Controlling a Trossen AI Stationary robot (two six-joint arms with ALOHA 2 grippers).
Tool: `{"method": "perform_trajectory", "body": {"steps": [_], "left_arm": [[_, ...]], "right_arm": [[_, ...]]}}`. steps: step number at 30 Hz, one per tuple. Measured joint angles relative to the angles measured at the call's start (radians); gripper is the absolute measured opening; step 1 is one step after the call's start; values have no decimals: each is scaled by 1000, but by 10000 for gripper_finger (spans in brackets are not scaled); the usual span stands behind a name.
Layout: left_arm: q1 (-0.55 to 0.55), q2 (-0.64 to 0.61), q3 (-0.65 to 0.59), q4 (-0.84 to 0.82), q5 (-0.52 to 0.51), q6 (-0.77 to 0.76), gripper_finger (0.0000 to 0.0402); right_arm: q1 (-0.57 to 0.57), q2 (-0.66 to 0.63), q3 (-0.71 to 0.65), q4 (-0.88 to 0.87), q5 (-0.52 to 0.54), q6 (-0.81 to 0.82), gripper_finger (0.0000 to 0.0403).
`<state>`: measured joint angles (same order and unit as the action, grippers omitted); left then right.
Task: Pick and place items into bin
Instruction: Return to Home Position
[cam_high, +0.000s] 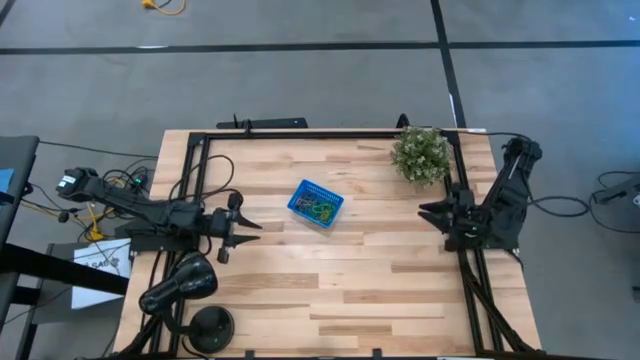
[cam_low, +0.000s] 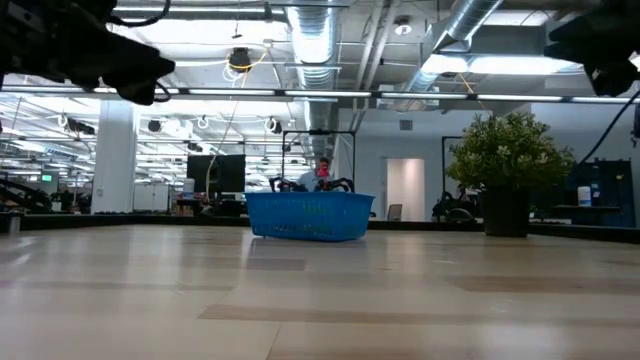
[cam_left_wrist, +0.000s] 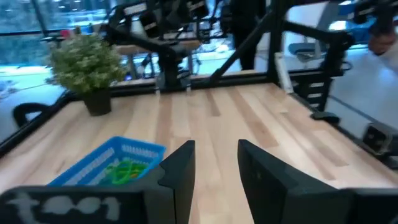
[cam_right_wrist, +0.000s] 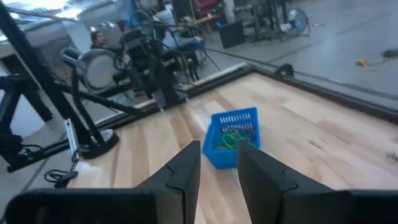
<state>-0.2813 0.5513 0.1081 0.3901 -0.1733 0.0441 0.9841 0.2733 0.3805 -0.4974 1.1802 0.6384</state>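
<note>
Both arms are moving at opposite bench (cam_high: 350, 285) edges, left gripper (cam_high: 246, 221) and right gripper (cam_high: 430, 213) empty with fingers apart, probably because the coloured rubber bands (cam_high: 320, 209), as far as shows, all lie inside the blue mesh bin (cam_high: 299, 192) mid-bench.

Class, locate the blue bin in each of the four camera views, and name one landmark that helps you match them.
High view: blue bin near the middle of the table.
Low view: centre, standing on the table top.
Left wrist view: lower left.
Right wrist view: centre of the picture.
Landmark: the potted plant, also in the low and left wrist views, not in the right wrist view.
</note>
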Motion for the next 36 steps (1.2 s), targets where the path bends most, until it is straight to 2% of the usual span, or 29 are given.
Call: {"method": "perform_trajectory", "body": {"steps": [2, 5, 8, 12, 16, 18, 21, 25, 30, 36], "left_arm": [[0, -3, 0, 17, 41, 0, 109], [0, 16, -23, 151, 125, 17, 109], [0, 34, -41, 248, 180, 58, 109], [0, 38, -42, 249, 143, 63, 109], [2, 38, -42, 212, 126, 44, 109], [2, 38, -42, 188, 138, 50, 109], [2, 38, -42, 154, 137, 70, 109], [3, 38, -43, 140, 135, 81, 109], [3, 39, -95, 243, 144, 85, 109], [3, 44, -96, 337, 148, 77, 109]], "right_arm": [[-4, -20, -38, 83, -2, -73, 98], [-21, -39, -116, 227, -47, -190, 98], [-54, -53, -183, 388, -171, -336, 98], [-122, -92, -215, 559, -324, -580, 98], [-213, -184, -215, 620, -549, -744, 98], [-263, -219, -215, 601, -621, -741, 98], [-335, -242, -218, 541, -663, -661, 98], [-417, -241, -269, 558, -731, -600, 98], [-502, -242, -362, 676, -761, -589, 98], [-595, -242, -374, 684, -800, -578, 98]]}}
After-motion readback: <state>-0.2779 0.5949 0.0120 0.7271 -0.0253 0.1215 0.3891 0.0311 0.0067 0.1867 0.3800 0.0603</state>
